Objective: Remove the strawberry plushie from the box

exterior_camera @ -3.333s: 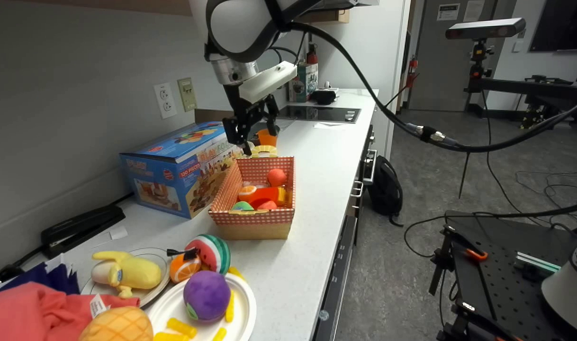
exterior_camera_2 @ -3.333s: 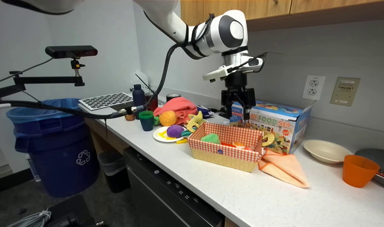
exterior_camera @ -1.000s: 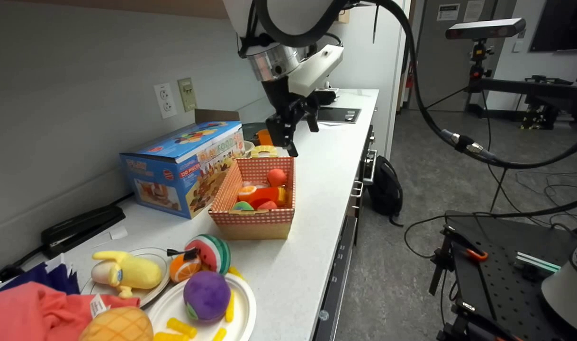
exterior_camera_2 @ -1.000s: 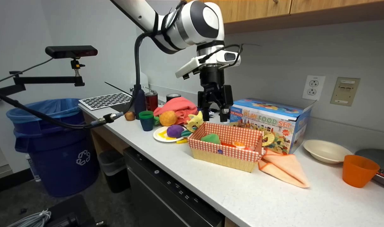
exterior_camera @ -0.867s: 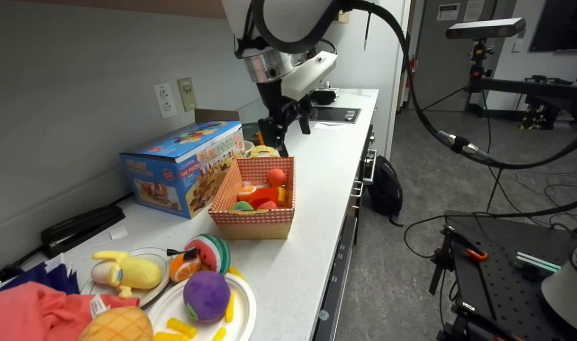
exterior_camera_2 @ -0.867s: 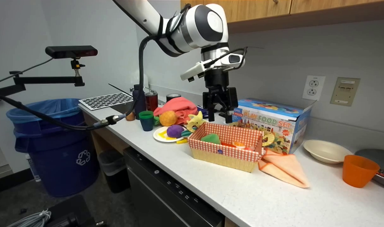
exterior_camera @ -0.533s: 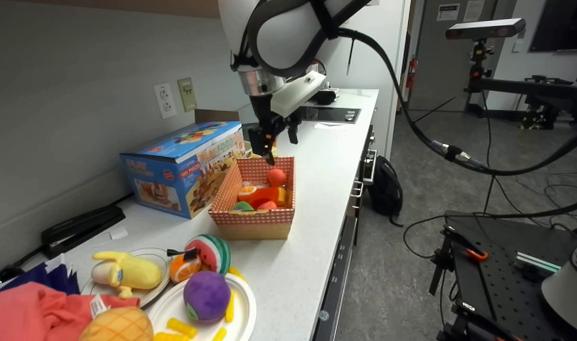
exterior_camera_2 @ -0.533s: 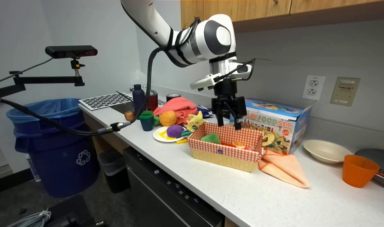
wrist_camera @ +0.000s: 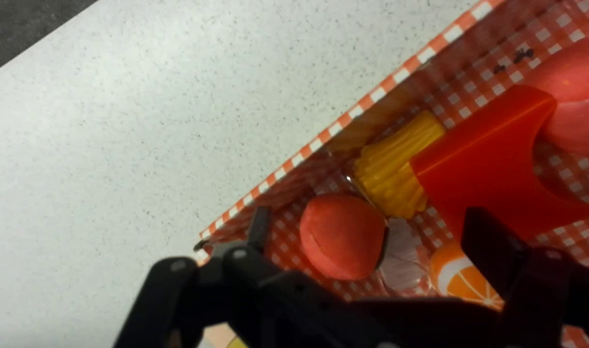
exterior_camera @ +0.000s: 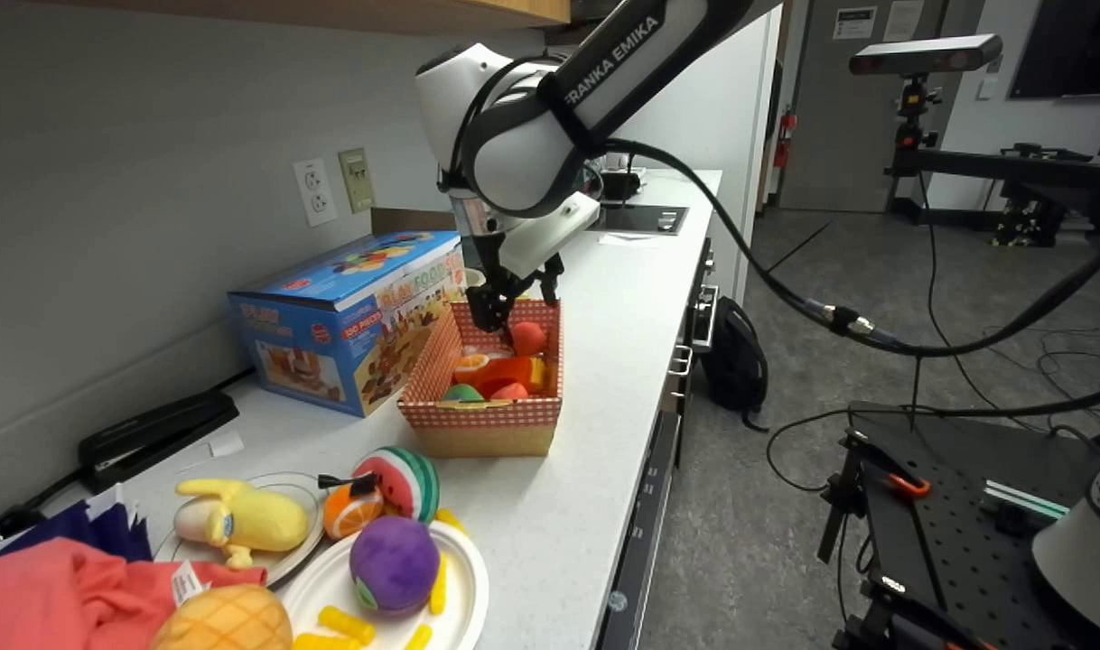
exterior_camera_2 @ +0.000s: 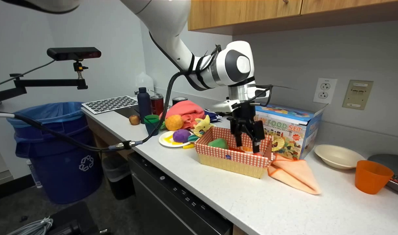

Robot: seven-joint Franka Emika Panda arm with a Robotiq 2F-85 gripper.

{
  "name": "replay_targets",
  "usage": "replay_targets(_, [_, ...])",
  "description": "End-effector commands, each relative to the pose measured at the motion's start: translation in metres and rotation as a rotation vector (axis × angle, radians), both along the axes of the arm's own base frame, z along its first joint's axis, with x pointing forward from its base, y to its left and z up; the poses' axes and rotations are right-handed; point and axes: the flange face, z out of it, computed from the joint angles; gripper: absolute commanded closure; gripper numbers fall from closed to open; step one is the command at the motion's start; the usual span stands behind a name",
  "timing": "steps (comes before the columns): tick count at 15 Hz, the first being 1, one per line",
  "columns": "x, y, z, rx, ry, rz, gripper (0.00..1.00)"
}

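Lowered toward the box [exterior_camera: 491, 438] since the earlier frame with empty gripper [exterior_camera_2: 247, 148] spread wide, so evenly straddle the probable strawberry plushie [wrist_camera: 343, 237] at right, avoiding the orange slice [wrist_camera: 461, 278].

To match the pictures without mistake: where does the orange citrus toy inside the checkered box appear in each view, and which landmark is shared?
In an exterior view: orange citrus toy slightly left of centre, just below mid-height.
In an exterior view: orange citrus toy right of centre, lower half.
Wrist view: orange citrus toy at lower right, partly behind a gripper finger.
Shared landmark, in all three: the checkered box.
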Motion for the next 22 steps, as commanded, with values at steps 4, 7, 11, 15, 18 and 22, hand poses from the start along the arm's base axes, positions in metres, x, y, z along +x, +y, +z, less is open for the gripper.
replay_targets(4, [0.020,-0.010,-0.026,0.010,0.003,-0.088,0.00])
replay_targets(7, [0.023,-0.011,-0.029,0.027,-0.007,-0.122,0.00])
replay_targets(11, [0.022,-0.011,-0.031,0.037,-0.016,-0.146,0.42])
replay_targets(15, [0.019,-0.014,-0.034,0.020,-0.020,-0.170,0.73])
replay_targets(18, [0.017,-0.015,-0.031,0.006,-0.037,-0.192,0.95])
replay_targets(22, [0.009,-0.011,-0.002,-0.001,-0.104,-0.203,1.00])
